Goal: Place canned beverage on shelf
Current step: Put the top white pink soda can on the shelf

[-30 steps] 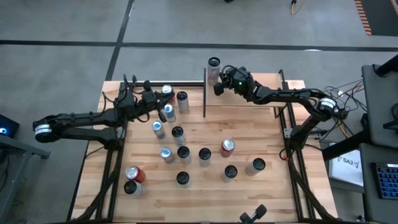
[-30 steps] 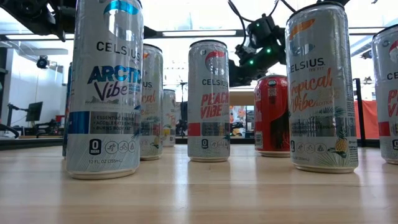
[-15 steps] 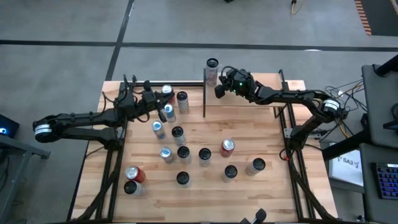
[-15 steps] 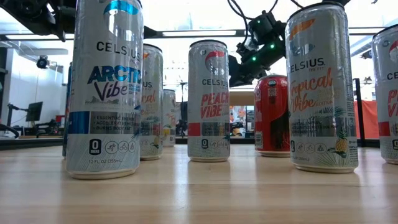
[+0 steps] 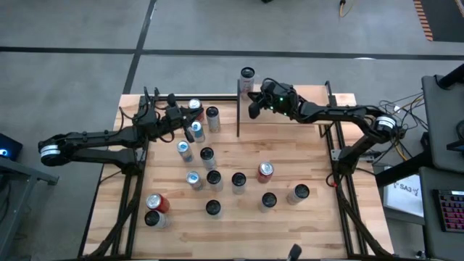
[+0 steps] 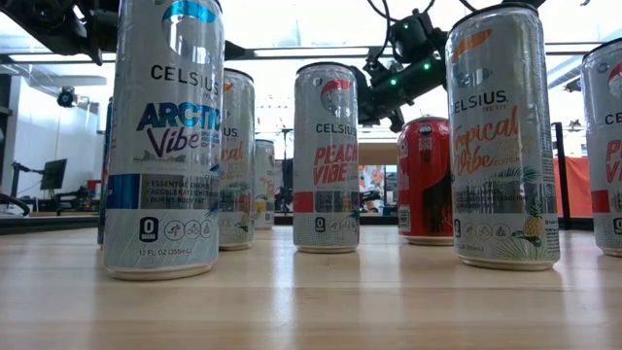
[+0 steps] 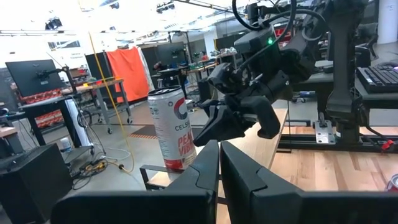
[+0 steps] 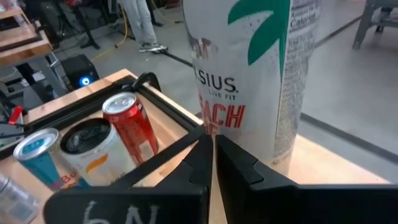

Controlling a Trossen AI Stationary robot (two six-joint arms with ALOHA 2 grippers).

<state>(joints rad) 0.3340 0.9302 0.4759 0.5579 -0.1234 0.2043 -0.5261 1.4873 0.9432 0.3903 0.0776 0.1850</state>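
A tall white canned beverage (image 5: 249, 75) (image 7: 173, 127) (image 8: 249, 74) stands upright on its base at the far left corner of the shelf (image 5: 279, 119), a small light-wood board between thin black posts at the table's far edge. My right gripper (image 5: 253, 110) (image 8: 212, 146) hovers shut just near of the can, above the shelf board, with nothing between its fingers. My left gripper (image 5: 187, 125) (image 7: 219, 152) hangs shut and holds nothing, over the cans at the far left, pointing toward the shelf.
Several upright cans stand on the plank tabletop: a group by my left gripper (image 5: 212, 114), a cluster in the middle (image 5: 214, 177), a red can (image 5: 265, 171), and a red and a dark one at the near left (image 5: 156, 201). Black posts (image 5: 238, 109) flank the shelf.
My right gripper has turned at the wrist, its fingers swinging a little toward the table's near edge, away from the can on the shelf. It has stayed shut. The can still stands, but slightly farther left.
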